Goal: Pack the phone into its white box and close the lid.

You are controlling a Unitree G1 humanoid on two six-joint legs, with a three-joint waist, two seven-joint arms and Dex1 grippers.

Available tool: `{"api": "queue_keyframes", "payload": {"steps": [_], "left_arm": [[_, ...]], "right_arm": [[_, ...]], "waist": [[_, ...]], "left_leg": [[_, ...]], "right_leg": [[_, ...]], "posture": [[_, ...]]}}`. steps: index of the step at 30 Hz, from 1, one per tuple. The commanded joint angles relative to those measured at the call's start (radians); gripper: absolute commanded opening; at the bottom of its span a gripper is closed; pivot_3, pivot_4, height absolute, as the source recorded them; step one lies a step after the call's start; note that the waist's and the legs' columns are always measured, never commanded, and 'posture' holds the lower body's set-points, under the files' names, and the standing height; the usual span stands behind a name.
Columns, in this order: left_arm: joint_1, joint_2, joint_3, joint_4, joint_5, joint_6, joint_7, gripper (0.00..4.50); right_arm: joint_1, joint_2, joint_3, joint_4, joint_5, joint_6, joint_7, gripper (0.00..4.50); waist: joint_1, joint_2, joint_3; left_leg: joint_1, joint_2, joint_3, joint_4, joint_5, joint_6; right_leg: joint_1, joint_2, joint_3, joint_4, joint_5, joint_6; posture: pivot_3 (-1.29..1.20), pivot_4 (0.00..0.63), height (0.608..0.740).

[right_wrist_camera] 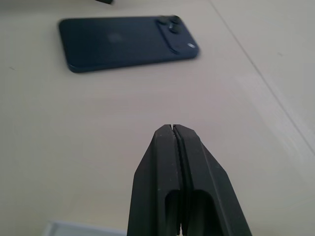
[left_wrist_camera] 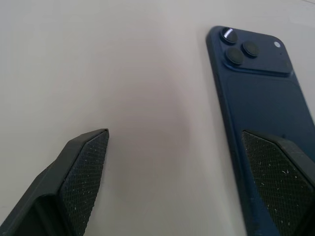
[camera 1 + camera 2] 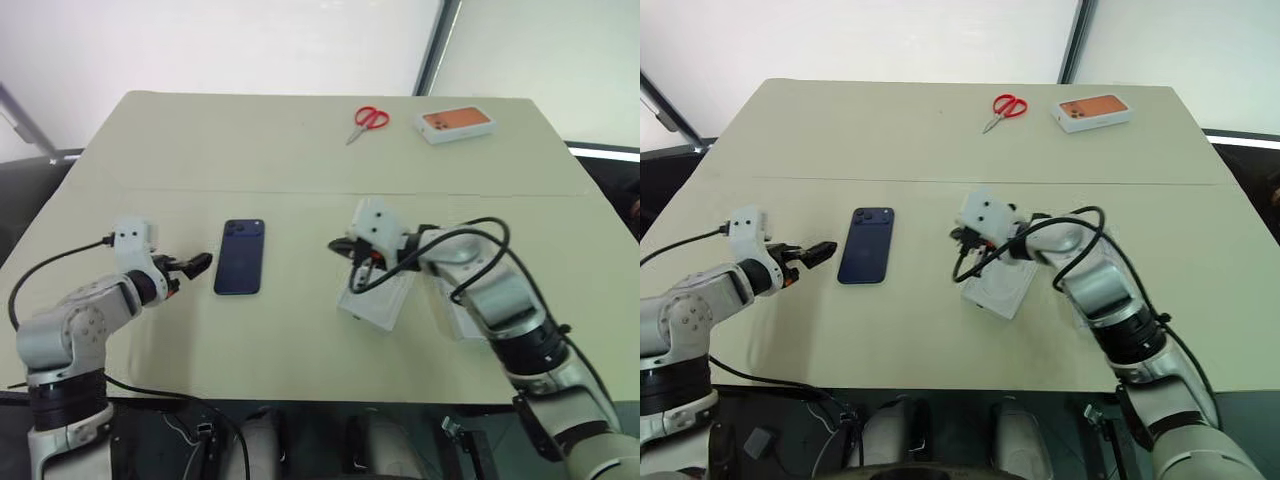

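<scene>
The phone (image 3: 240, 257) lies flat on the table (image 3: 300, 150), back side up, with its camera lenses at the far end. The left gripper (image 3: 197, 264) sits just beside the phone's left edge, near its lower half. Its jaws stand wide apart and hold nothing. In the left wrist view, one finger (image 2: 83, 172) is over bare table and the other finger (image 2: 280, 172) is over the phone's back; whether that finger touches the phone cannot be told.

The right gripper (image 1: 175, 129) is to the right of the phone, apart from it, and points toward it. Its jaws are pressed fully together with nothing between them.

The white box (image 3: 1000, 288) lies on the table directly under the right gripper's wrist, partly hidden by it. A second white piece (image 3: 455, 315) lies behind the right forearm; what it is cannot be told.

Well beyond both grippers, at the far edge of the table, are red-handled scissors (image 3: 368, 120) and a closed box with an orange phone picture (image 3: 456, 124).
</scene>
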Motion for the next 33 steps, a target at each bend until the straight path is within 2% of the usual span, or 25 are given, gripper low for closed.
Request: {"api": "queue_keyframes", "payload": {"steps": [1,4,7,11,15,20,25,28,33], "left_arm": [[-0.094,0.000,0.028,0.063,-0.060,0.152,-0.009,4.49],[-0.136,0.007,0.000,0.123,-0.057,0.228,-0.019,4.49],[-0.158,-0.012,-0.048,0.191,-0.041,0.263,-0.029,4.49],[-0.200,-0.083,0.009,0.238,-0.055,0.313,-0.025,4.49],[-0.203,-0.142,0.002,0.186,-0.084,0.363,-0.032,4.49],[-0.184,-0.208,0.008,0.156,-0.137,0.366,-0.011,4.49],[-0.180,-0.228,0.047,0.151,-0.186,0.366,0.015,4.49],[-0.195,-0.224,0.074,0.163,-0.202,0.366,0.030,3.68],[-0.229,-0.201,0.127,0.189,-0.180,0.366,0.053,1.10]], "right_arm": [[-0.034,0.095,0.094,0.040,-0.067,0.017,-0.081,0.00],[-0.046,0.140,0.148,0.105,-0.120,0.004,-0.117,0.00],[-0.080,0.231,0.190,0.239,-0.170,-0.002,-0.187,0.00],[-0.117,0.325,0.216,0.388,-0.211,-0.057,-0.233,0.00],[-0.121,0.380,0.225,0.407,-0.215,-0.084,-0.220,0.00],[-0.105,0.378,0.218,0.365,-0.219,-0.101,-0.197,0.00],[-0.091,0.360,0.207,0.338,-0.223,-0.101,-0.181,0.00],[-0.088,0.346,0.195,0.324,-0.225,-0.099,-0.176,0.00],[-0.080,0.316,0.176,0.268,-0.224,-0.079,-0.169,0.00]], "waist": [[0.000,0.000,0.000],[0.000,0.000,0.000],[-0.001,0.001,-0.001],[0.001,0.002,-0.002],[0.003,0.001,-0.002],[0.002,0.001,-0.002],[0.001,0.001,-0.002],[0.000,0.001,-0.002],[-0.004,0.001,-0.002]], "left_leg": [[0.000,0.000,0.000,0.000,0.000,0.000],[0.000,-0.001,0.000,0.000,0.000,-0.001],[0.000,-0.001,0.000,0.000,0.001,-0.002],[0.001,-0.001,0.000,-0.001,0.001,-0.003],[0.001,-0.002,0.000,-0.001,0.001,-0.003],[0.001,-0.002,-0.001,-0.001,0.001,-0.003],[0.001,-0.002,-0.001,-0.001,0.001,-0.003],[0.001,-0.002,-0.001,-0.001,0.001,-0.003],[0.000,-0.002,-0.001,-0.001,0.001,-0.003]], "right_leg": [[0.000,0.000,0.000,0.000,0.000,0.000],[0.000,0.000,0.000,0.000,0.000,0.000],[0.000,0.000,0.000,0.000,0.000,0.000],[0.000,0.000,0.000,0.001,0.000,0.000],[0.001,-0.001,0.000,0.000,0.000,0.000],[0.002,-0.002,0.000,0.000,0.000,0.000],[0.002,-0.002,0.000,0.000,0.000,0.000],[0.002,-0.002,0.000,0.000,0.000,0.000],[0.000,-0.001,0.000,0.001,0.000,0.000]], "posture": [[0.00,0.150,0.728],[0.00,0.150,0.728],[0.00,0.150,0.728],[0.00,0.150,0.728],[0.00,0.150,0.728],[0.00,0.150,0.728],[0.00,0.150,0.728],[0.00,0.150,0.728],[0.00,0.150,0.728]]}}
